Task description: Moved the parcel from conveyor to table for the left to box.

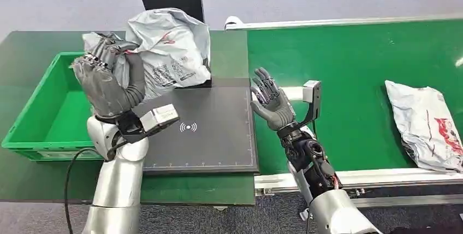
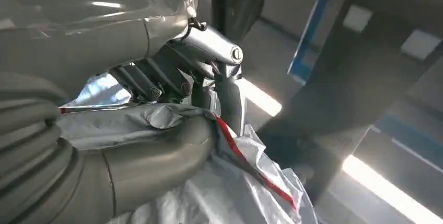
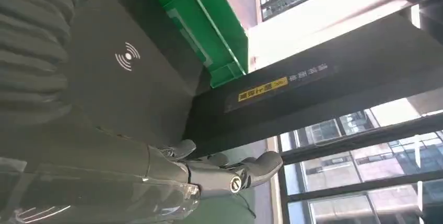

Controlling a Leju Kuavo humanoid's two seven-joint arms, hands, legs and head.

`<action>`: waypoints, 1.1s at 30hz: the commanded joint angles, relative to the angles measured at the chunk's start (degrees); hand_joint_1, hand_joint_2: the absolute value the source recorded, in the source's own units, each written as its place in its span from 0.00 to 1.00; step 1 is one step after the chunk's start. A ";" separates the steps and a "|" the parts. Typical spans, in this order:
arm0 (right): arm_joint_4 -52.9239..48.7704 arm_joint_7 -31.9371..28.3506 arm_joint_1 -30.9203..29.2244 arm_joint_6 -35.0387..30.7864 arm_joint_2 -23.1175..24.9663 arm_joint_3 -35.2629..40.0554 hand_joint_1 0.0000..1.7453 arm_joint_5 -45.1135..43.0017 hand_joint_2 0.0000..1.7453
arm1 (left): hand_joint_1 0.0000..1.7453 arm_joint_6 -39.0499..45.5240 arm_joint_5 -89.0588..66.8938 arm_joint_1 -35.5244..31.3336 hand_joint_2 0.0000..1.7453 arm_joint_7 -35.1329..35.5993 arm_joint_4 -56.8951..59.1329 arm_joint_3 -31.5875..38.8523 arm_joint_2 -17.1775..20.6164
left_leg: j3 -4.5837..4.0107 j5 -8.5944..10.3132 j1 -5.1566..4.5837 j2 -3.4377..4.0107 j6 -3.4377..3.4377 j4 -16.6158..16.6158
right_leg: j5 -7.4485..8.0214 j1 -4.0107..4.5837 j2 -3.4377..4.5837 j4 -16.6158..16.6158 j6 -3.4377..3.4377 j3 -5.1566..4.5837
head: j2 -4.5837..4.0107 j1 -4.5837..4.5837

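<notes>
I see my left hand (image 1: 109, 84) gripping the grey parcel (image 1: 166, 48), fingers (image 2: 151, 80) wrapped over its crumpled edge, raised above the table's (image 1: 22, 54) far-left part. My right hand (image 1: 271, 103) hovers empty, fingers spread.

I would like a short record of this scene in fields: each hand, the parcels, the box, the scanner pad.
left hand: the left hand grips a crumpled grey plastic parcel, lifted beside the box
right hand: the right hand is open, fingers spread, by the pad's edge
second parcel: a flat grey plastic parcel with red print lies on the green conveyor belt
box: green plastic crate, nothing seen inside
pad: black flat scanner pad on the table
</notes>
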 commanded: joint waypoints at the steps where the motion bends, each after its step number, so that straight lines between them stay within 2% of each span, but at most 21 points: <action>1: 4.59 -0.12 -2.55 -0.21 -1.40 2.71 0.00 -0.19 1.00 | 1.00 2.12 -0.35 -3.07 1.00 0.19 -0.99 3.53 0.04 | 0.04 -0.03 0.02 -0.03 0.01 0.00 | -0.02 0.02 -0.01 -0.03 -0.03 0.07 | 0.02 0.00; 4: 4.06 -0.09 -2.17 -0.49 -1.70 3.25 0.00 -0.65 1.00 | 1.00 2.12 -4.77 -5.16 1.00 3.30 1.53 5.36 0.04 | 0.04 -0.04 0.01 -0.02 0.02 0.01 | -0.02 0.01 0.01 -0.02 -0.02 0.06 | 0.00 0.00; 6: 2.30 -0.22 -0.97 -1.86 -2.22 4.01 0.00 -0.75 1.00 | 1.00 2.12 -15.44 -10.72 1.00 13.26 12.89 9.56 0.04 | 0.06 -0.01 0.01 -0.07 0.02 -0.01 | -0.02 0.02 -0.04 -0.04 -0.04 0.10 | 0.00 0.00; 7: 1.58 -0.16 -0.59 -2.09 -2.32 4.17 0.00 -0.73 1.00 | 1.00 2.12 -15.33 -11.24 1.00 18.59 14.14 6.08 2.79 | 0.05 0.01 0.03 -0.15 0.01 0.01 | -0.02 0.04 -0.12 -0.03 -0.04 0.11 | 0.02 0.02; 9: -0.16 0.34 0.28 -2.77 -2.65 4.47 0.00 -1.15 1.00 | 1.00 2.12 -16.80 -17.11 1.00 21.77 26.90 14.59 4.75 | 0.09 0.09 0.00 -0.26 -0.01 -0.07 | 0.00 0.01 -0.23 -0.06 -0.05 0.12 | 0.00 0.00; 10: -0.36 0.36 0.32 -2.82 -2.68 4.50 0.00 -1.21 1.00 | 1.00 2.12 -15.59 -18.08 1.00 19.92 28.42 16.01 5.81 | 0.12 0.06 -0.02 -0.16 -0.01 -0.05 | -0.01 -0.02 -0.14 -0.02 -0.04 0.11 | 0.00 0.02; 11: -1.38 0.46 0.72 -2.69 -3.08 4.94 0.00 -1.32 1.00 | 1.00 2.12 -15.56 -21.29 1.00 21.25 37.16 20.91 6.45 | 0.10 0.03 -0.03 -0.08 -0.01 -0.03 | 0.00 -0.02 -0.04 0.00 -0.04 0.09 | 0.02 0.02; 12: -1.93 0.49 0.91 -2.72 -3.27 5.12 0.00 -1.34 1.00 | 1.00 2.12 -16.20 -22.01 1.00 20.33 38.85 22.87 6.82 | 0.17 0.09 -0.02 -0.01 -0.02 -0.12 | 0.08 -0.02 0.02 -0.06 -0.08 0.13 | 0.00 0.00; 13: -2.83 0.59 1.17 -2.23 -3.63 5.31 0.00 -1.39 1.00 | 1.00 2.12 -19.07 -24.02 1.00 26.15 46.36 22.38 9.40 | 0.20 0.06 -0.04 0.02 -0.03 -0.10 | 0.04 -0.04 0.00 -0.02 -0.08 0.14 | 0.00 0.02; 14: -3.74 1.10 1.41 -1.95 -3.95 5.53 0.00 -1.35 1.00 | 1.00 2.12 -19.98 -24.53 1.00 28.24 49.84 21.86 11.07 | 0.20 0.07 -0.06 0.01 -0.04 -0.08 | 0.02 -0.06 -0.02 0.01 -0.06 0.13 | 0.00 0.00; 15: -4.08 1.66 1.31 -1.63 -3.97 5.67 0.00 -1.41 1.00 | 1.00 2.12 -23.89 -26.39 1.00 36.48 57.93 20.35 13.34 | 0.31 0.12 -0.05 0.02 -0.05 -0.20 | 0.07 -0.04 0.00 -0.09 -0.10 0.22 | 0.02 0.02; 18: -3.50 2.00 0.17 -0.97 -3.77 6.66 0.00 -0.74 1.00 | 0.98 2.03 -24.75 -26.39 1.00 41.34 64.70 19.36 15.02 | 0.39 0.11 -0.04 0.05 -0.04 -0.22 | 0.06 -0.03 0.05 -0.11 -0.09 0.26 | 0.00 -0.02; 19: -3.36 1.88 -0.19 -0.77 -3.80 7.11 0.00 -0.35 1.00 | 0.96 2.12 -25.13 -26.25 1.00 42.25 65.28 18.99 15.25 | 0.26 0.04 -0.05 0.14 -0.03 -0.06 | 0.01 -0.04 0.12 0.04 -0.05 0.11 | 0.00 0.00; 20: -3.29 1.69 -0.36 -0.67 -3.83 7.36 0.00 -0.16 1.00 | 0.84 2.12 -24.63 -25.96 1.00 41.95 64.96 19.14 15.20 | 0.26 0.04 -0.04 0.11 -0.01 -0.08 | 0.01 -0.03 0.10 0.02 -0.05 0.14 | 0.00 0.02; 21: -3.24 1.62 -0.84 -0.10 -3.75 7.73 0.00 -0.24 1.00 | 0.77 2.12 -23.34 -24.94 1.00 40.67 63.67 19.47 15.04 | 0.28 0.03 -0.01 0.18 0.00 -0.11 | 0.03 0.01 0.17 -0.05 -0.06 0.15 | 0.00 0.02; 23: -3.09 2.45 -1.38 2.32 -3.45 7.69 0.00 -2.28 1.00 | 0.86 2.12 -23.76 -23.42 1.00 41.40 61.47 18.86 15.01 | 0.15 0.00 -0.01 0.25 -0.02 -0.03 | 0.02 0.01 0.21 0.03 -0.04 0.05 | 0.02 0.02; 33: -3.09 2.45 -1.38 2.32 -3.45 7.69 0.00 -2.28 1.00 | 0.86 2.12 -23.76 -23.42 1.00 41.40 61.47 18.86 15.01 | 0.02 0.03 0.00 0.21 -0.03 0.00 | 0.05 0.01 0.19 0.03 -0.04 -0.05 | 0.02 0.02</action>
